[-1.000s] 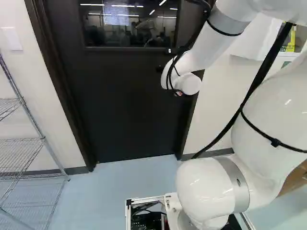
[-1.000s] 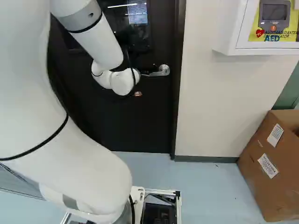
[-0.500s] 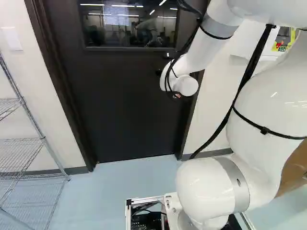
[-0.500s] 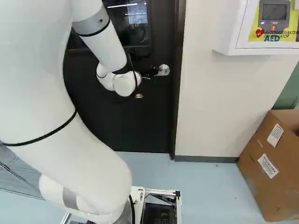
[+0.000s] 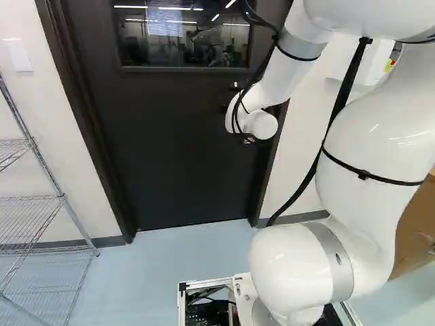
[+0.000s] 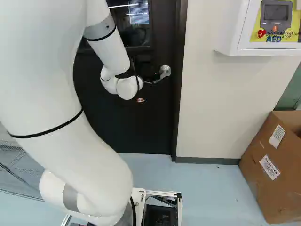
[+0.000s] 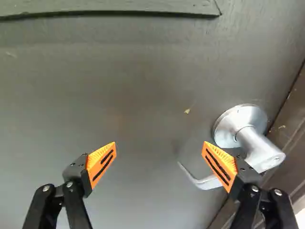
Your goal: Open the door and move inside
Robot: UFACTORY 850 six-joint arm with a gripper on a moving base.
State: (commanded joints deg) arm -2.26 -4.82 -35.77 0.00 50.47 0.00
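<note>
In the right base view, my gripper (image 6: 150, 76) is a dark shape beside the silver lever handle (image 6: 164, 71), its fingertips hidden. The dark door (image 5: 163, 149) stands closed in its frame, and the lever slants downward. Seen from the wrist, the gripper (image 7: 159, 148) has its fingers wide apart with the door face and the lever's end between them. One orange-padded finger (image 7: 220, 164) overlaps the lever (image 7: 259, 151), whose curved end shows past the pad; the other finger is away from it. Whether that finger presses on the lever, I cannot tell.
A wire shelf (image 5: 30, 197) stands left of the door. The dark door frame (image 6: 179, 94) borders a pale wall (image 6: 211, 108) on the handle side. A white AED cabinet (image 6: 230, 28) hangs there, above a cardboard box (image 6: 268, 165) on the floor.
The lever has turned from about level to slanting down. My arm's wrist has lowered a little along with it, and its upper links have swung. The base and the door have not moved.
</note>
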